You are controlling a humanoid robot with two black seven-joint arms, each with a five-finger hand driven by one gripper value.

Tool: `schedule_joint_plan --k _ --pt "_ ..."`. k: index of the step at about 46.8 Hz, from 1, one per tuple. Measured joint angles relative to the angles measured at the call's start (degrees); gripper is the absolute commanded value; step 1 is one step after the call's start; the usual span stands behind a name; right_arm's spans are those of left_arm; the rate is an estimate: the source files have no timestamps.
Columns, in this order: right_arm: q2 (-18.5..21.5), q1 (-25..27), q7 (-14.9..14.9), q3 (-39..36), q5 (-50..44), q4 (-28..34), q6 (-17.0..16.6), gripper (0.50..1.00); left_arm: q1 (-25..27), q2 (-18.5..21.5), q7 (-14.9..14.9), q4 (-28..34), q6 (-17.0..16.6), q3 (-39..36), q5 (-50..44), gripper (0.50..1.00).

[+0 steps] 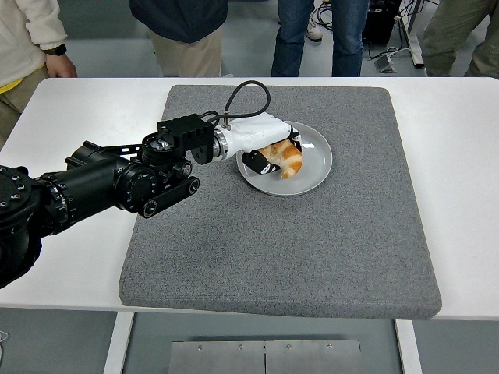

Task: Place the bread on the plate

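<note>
One bread [287, 158] in left hand [269, 144], over one plate [312, 170], one grey mat [312, 249]

Black, ribbed left arm [93, 187]; white-shelled left hand [265, 144]; 1 black cable [248, 92] looping, apparently from the wrist.

A rough, matt grey felt-like mat [312, 257] covers the smooth white table [460, 156]; at its 12 o'clock lies a glossy, round grey plate [313, 165].

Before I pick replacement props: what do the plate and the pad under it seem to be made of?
Plate: looks like glazed ceramic or hard plastic, pale grey and smooth, with a soft sheen on its rim. Pad: seems felt or dense foam, speckled grey, matte, with rounded corners. The left hand holds the bread over the plate.
</note>
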State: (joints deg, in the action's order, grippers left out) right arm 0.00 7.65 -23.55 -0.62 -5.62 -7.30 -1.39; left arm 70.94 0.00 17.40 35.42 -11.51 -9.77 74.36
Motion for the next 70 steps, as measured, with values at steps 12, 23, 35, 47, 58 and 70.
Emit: schedule_joint_plan --k 12,23,35,47,58,70 --pt "0.0 0.0 0.0 0.0 0.0 0.0 0.0 1.0 -0.9 0.0 -0.2 -0.3 0.0 -0.2 0.1 0.5" --pt "0.0 0.0 0.0 0.0 0.0 0.0 0.0 1.0 -1.8 0.0 -0.4 -0.7 -0.1 -0.4 0.2 0.5" --pt "0.0 0.0 0.0 0.0 0.0 0.0 0.0 1.0 -1.9 0.0 -0.8 -0.7 -0.1 -0.5 -0.6 0.761" --pt "0.0 0.0 0.0 0.0 0.0 0.0 0.0 1.0 -1.0 0.0 -0.7 -0.2 0.6 -0.6 -1.1 0.968" --pt "0.0 0.0 0.0 0.0 0.0 0.0 0.0 1.0 0.5 0.0 -0.7 0.8 0.9 -0.4 -1.3 0.968" --pt "0.0 0.0 0.0 0.0 0.0 0.0 0.0 1.0 3.5 0.0 -1.0 7.5 1.5 -0.5 -5.0 0.969"
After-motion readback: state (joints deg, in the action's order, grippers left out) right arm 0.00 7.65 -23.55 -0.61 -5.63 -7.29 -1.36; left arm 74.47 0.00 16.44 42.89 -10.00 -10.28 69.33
